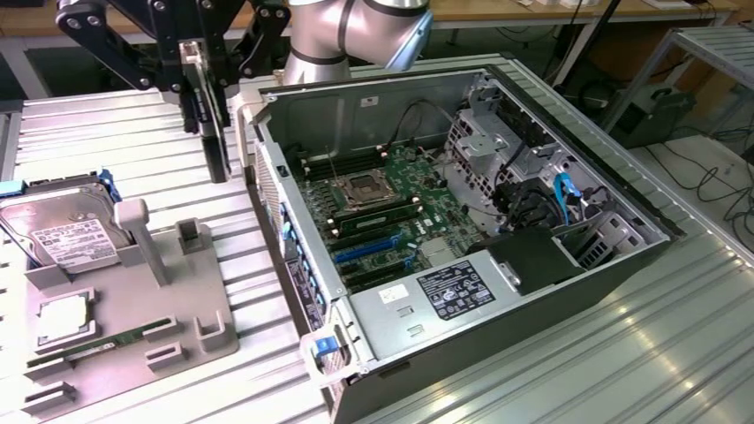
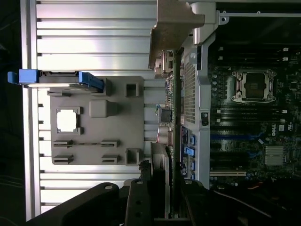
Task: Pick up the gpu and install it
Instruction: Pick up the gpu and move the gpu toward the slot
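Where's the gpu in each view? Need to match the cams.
Exterior view: the gpu hangs on edge from the gripper, on the exterior view's left of the open case.
Wrist view: the gpu is seen edge-on, running out from the gripper between the gray fixture and the case, its silver bracket at the far end.
Shared landmark: the CPU socket.
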Controlling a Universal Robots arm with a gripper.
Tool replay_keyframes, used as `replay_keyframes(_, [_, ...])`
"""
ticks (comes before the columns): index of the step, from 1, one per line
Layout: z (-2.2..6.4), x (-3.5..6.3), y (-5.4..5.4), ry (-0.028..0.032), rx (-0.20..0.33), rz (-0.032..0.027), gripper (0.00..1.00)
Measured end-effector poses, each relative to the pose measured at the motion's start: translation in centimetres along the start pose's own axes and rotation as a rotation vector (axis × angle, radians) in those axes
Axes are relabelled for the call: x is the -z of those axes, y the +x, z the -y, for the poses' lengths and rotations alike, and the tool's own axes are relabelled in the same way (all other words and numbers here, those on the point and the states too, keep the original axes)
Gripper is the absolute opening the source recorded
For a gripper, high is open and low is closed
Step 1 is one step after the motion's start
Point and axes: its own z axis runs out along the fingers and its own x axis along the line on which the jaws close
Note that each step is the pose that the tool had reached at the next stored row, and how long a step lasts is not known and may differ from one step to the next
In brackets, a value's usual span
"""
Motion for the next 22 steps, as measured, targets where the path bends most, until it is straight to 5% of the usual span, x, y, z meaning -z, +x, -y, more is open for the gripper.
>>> replay_keyframes(22, [0.01, -0.03, -3.3, 0.0, 0.0, 0.0, 0.28])
